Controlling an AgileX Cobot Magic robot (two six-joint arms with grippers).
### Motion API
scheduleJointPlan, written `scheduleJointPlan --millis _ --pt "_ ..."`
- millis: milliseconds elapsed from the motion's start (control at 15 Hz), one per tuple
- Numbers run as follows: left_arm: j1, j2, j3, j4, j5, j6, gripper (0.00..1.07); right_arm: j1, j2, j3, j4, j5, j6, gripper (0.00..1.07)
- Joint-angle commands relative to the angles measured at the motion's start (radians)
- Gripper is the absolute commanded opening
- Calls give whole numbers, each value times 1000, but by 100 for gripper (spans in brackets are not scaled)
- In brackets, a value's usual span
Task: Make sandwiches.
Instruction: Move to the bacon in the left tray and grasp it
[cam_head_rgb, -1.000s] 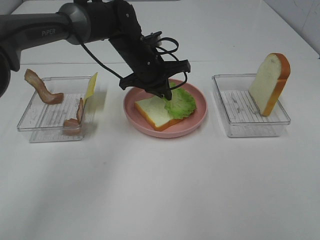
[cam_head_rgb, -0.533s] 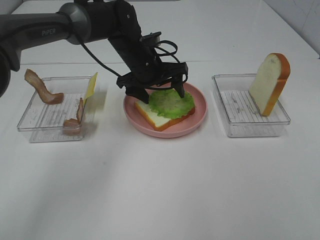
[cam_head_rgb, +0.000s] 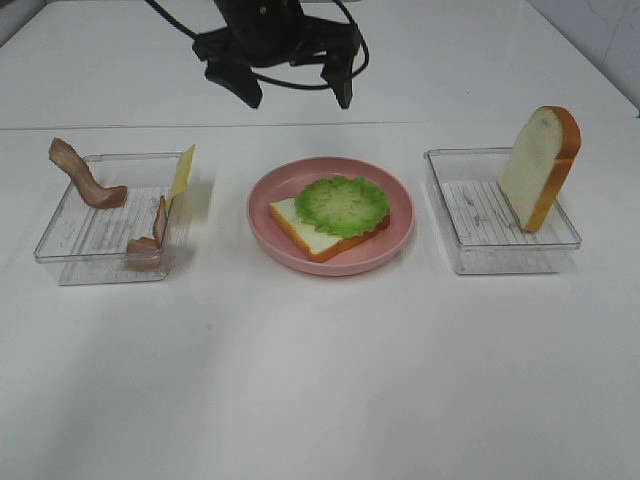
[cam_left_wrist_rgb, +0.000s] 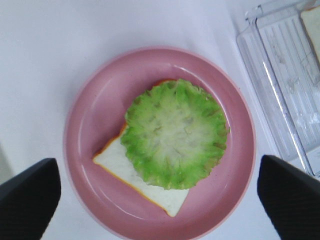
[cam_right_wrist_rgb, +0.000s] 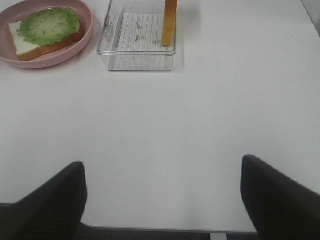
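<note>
The fingers of the left gripper stood wide apart and empty, high over the pink plate; there lay the half-built sandwich, a bread slice under lettuce; the right gripper gaped too, holding nothing, above bare table; a second bread slice leaned upright in the right tray; bacon and cheese sat in the left tray.
</note>
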Motion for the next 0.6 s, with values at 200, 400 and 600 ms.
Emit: scheduleJointPlan --millis 200,400,600 --pt "1 -127 121 91 114 7 101 -7 -34 5 0 -9 -8 81" --pt "88 -263 358 105 113 31 100 -7 -34 5 0 -9 -8 81" --pt "198 -347 442 51 113 43 100 -7 -34 5 0 -9 -8 81"
